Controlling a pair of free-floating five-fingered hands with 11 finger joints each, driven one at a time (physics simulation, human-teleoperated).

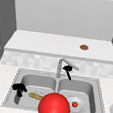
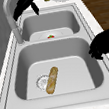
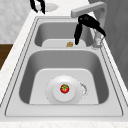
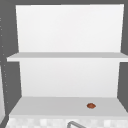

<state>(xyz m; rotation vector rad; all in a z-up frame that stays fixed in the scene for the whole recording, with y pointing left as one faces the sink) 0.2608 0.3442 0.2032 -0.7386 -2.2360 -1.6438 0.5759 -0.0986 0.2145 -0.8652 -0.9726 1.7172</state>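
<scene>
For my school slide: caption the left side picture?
A baguette lies in the near basin while one black hand hovers at its edge.

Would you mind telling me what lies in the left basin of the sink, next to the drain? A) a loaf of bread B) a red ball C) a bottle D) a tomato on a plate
A: the loaf of bread lies on the floor of the left basin beside the drain, while the tomato sits on a plate in the other basin.

i see flat, even light across every view, bright and without glare. the brushed grey steel double sink [image 1: 98, 97] carries only soft shading inside its basins. the white open shelf [image 4: 50, 106] throws faint shadow beneath. edges look soft throughout.
</scene>
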